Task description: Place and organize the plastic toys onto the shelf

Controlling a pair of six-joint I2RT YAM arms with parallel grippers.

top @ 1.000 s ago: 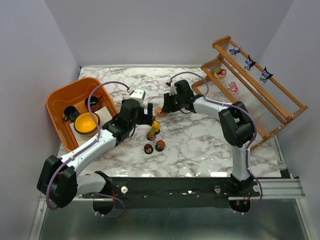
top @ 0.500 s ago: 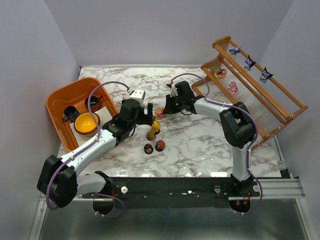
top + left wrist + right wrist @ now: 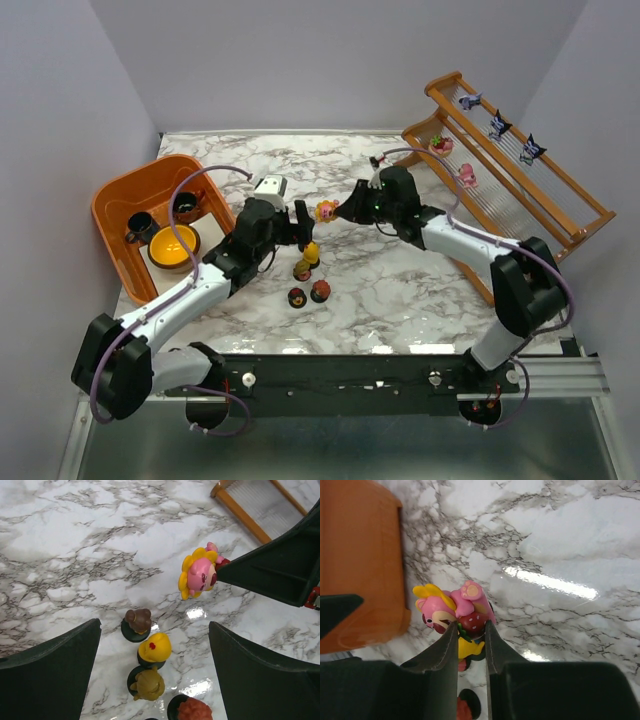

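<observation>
Pink toy [image 3: 199, 574] pinched at its base by right fingers [image 3: 445, 650], held clear of worktop [image 3: 75, 555] mid-table, well apart from shelf [image 3: 500, 170]; likely for carrying. Long axis apparently near level, head toward left arm. Left fingers [image 3: 50, 675] wide, empty, above loose toys [image 3: 150, 652].

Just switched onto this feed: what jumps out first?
The pink sunflower-faced figurine pinched in the right gripper, over mid-table. Next, the slanted wooden shelf at the far right, already holding five toys. Five more figurines sit clustered on the marble beside the open left gripper.
</observation>
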